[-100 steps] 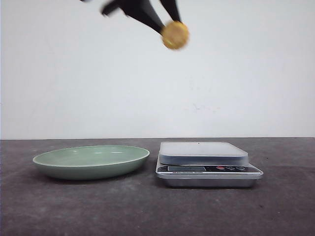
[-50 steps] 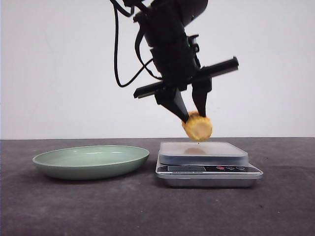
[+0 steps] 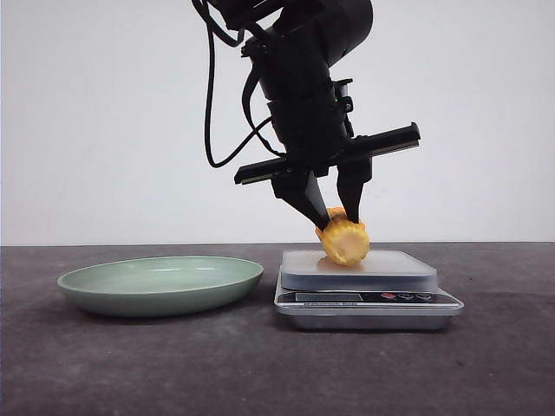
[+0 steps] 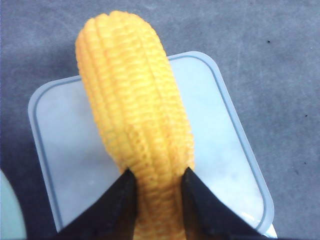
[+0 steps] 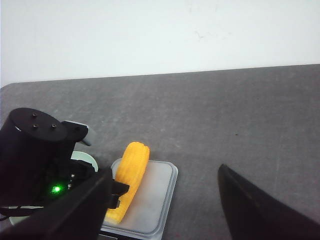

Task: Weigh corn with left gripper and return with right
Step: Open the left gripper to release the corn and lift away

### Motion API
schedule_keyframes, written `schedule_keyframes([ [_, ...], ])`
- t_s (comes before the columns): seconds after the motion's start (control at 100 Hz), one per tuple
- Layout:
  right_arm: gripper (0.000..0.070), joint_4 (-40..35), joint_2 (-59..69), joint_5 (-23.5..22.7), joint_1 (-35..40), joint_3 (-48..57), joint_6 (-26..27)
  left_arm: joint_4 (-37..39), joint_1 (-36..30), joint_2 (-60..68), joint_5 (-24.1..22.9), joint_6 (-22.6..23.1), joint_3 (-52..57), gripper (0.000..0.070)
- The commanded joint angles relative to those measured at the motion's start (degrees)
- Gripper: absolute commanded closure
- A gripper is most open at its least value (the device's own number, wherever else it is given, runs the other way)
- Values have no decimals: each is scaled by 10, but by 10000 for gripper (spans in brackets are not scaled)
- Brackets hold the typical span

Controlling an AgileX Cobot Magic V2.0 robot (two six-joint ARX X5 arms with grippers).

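I see my left gripper clamped on the corn, its two black fingers pinching the middle of the cob while the cob lies along the pale platform of the scale, touching or just above it. The green plate sits just beside the scale on the dark table. My right gripper hangs well back from the scale with its fingers spread wide apart, holding nothing.
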Motion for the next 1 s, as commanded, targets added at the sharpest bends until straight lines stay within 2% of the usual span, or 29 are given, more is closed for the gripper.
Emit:
schedule_keyframes([
  [0.0,282,4,2,0,2,8,-7,-5,-8,19,2,9,11,458],
  [0.07,282,4,2,0,2,8,-7,-4,-11,19,1,13,11,333],
  [0.13,282,4,2,0,2,8,-7,-3,-12,19,1,14,11,299],
  [0.29,282,4,2,0,2,8,-9,-17,-12,11,1,17,17,299],
  [0.41,282,4,2,0,2,8,-11,-27,-12,-33,-16,42,27,297],
  [0.63,282,4,2,0,2,8,-10,-36,-14,-209,-25,96,30,293],
  [0.75,282,3,3,0,2,8,-10,-72,-14,-327,-30,116,30,294],
  [0.84,282,2,5,-1,2,8,-10,-125,-14,-418,-61,124,30,294],
  [0.99,280,6,32,-23,16,8,-9,-235,-17,-570,-156,130,30,295],
])
